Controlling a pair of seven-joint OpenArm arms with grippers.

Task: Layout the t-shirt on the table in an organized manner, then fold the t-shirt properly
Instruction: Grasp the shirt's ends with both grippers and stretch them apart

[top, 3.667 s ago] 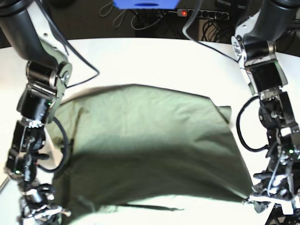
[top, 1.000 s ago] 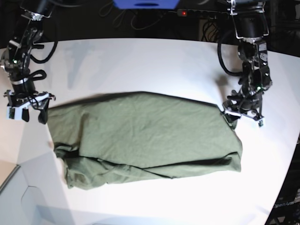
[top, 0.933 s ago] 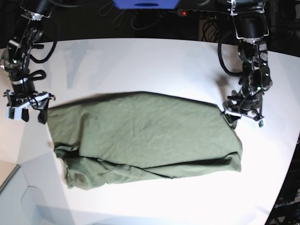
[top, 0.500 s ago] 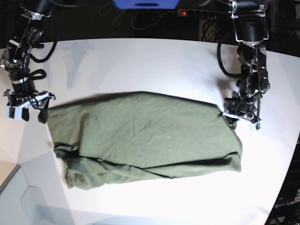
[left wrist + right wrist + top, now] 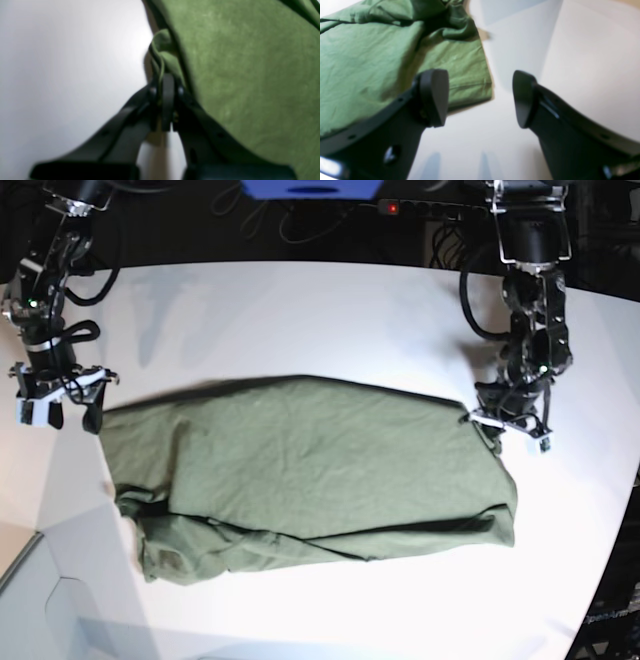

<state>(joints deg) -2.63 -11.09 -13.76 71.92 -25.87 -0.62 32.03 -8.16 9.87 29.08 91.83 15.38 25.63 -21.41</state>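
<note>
Left gripper [image 5: 162,82] closed, pinched on bunched edge fold of t-shirt [image 5: 310,475] at far corner. Right gripper [image 5: 480,98] open wide, empty, hovering just beside opposite far corner. T-shirt lying crumpled, doubled over, mid-table [image 5: 300,310]. Judged: right corner to be pinched likewise before any lift; corners then drawn apart evenly to avoid skew. Both arms reaching down at a slant, left wrist nearer vertical.
</note>
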